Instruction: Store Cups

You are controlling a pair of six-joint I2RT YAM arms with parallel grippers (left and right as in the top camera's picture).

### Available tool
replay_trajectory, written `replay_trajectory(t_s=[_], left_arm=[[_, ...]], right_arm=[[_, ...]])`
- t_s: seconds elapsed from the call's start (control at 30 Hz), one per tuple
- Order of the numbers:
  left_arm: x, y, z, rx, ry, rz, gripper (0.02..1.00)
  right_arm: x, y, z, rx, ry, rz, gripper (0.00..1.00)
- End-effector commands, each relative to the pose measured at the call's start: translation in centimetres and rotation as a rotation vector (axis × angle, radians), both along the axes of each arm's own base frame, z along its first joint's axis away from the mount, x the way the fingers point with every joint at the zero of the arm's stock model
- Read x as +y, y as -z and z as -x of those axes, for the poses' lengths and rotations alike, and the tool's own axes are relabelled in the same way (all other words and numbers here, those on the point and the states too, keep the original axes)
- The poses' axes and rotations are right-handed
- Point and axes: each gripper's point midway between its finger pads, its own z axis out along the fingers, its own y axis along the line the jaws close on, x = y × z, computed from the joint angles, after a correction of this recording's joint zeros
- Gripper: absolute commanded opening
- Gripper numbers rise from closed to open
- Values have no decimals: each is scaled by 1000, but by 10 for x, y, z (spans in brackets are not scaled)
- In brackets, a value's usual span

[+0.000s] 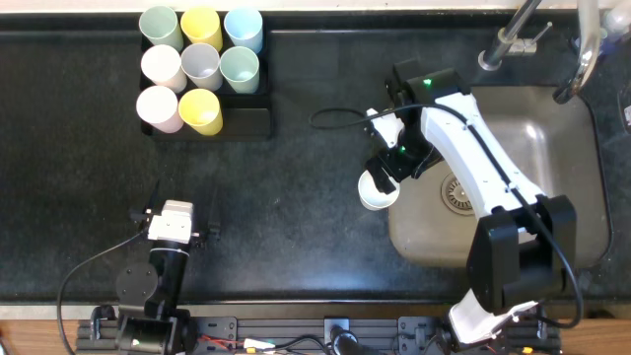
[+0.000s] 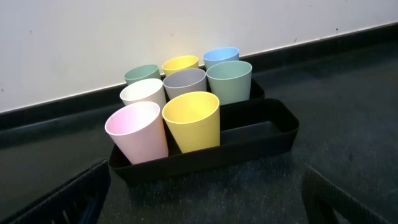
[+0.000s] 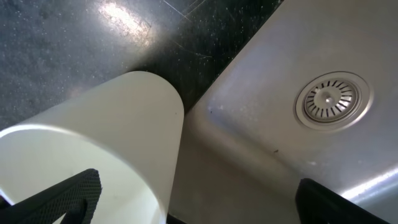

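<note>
- The white cup (image 1: 375, 190) (image 3: 124, 124) is at the left rim of the sink (image 1: 552, 128), where the steel meets the dark desk (image 1: 315, 237). Its open mouth shows from above.
- The right pincer (image 1: 389, 163) (image 3: 196, 186) is over this cup with its fingers spread wide, so it is released and clamps nothing. One finger shows against the cup's mouth; it is not clear whether it touches the cup.
- The drain (image 1: 458, 192) (image 3: 333, 99) lies to the right of the cup, in the sink's floor.
- The black tray (image 1: 248, 120) (image 2: 261, 124) stands at the far left of the desk with eight cups upright in it.
- Its far row holds a green, a yellow and a blue cup (image 1: 243, 28), and its middle row a white, a grey and a green one.
- A pink cup (image 1: 159, 106) (image 2: 138, 130) and a yellow cup (image 1: 200, 110) (image 2: 193, 119) stand in the near row.
- The left pincer (image 1: 175, 209) (image 2: 202, 180) is near the desk's near left edge, well apart from the tray and facing it. It is released, with nothing between its fingers.
</note>
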Motion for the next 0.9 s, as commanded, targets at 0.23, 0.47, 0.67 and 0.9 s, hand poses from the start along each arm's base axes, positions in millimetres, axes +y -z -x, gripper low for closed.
replay_trajectory(t_s=[0.23,0.47,0.67,0.9], left_arm=[[0,-1,0,-6,0,-9,1000],[0,-1,0,-6,0,-9,998],[0,-1,0,-6,0,-9,998],[0,-1,0,-6,0,-9,998]], right_arm=[[1,2,-2,0,-1,-14,42],[3,-16,-2,-6,12,-16,42],[16,-99,-35,-191,79,-60,42],[80,-198,-69,-495,-8,-214,42]])
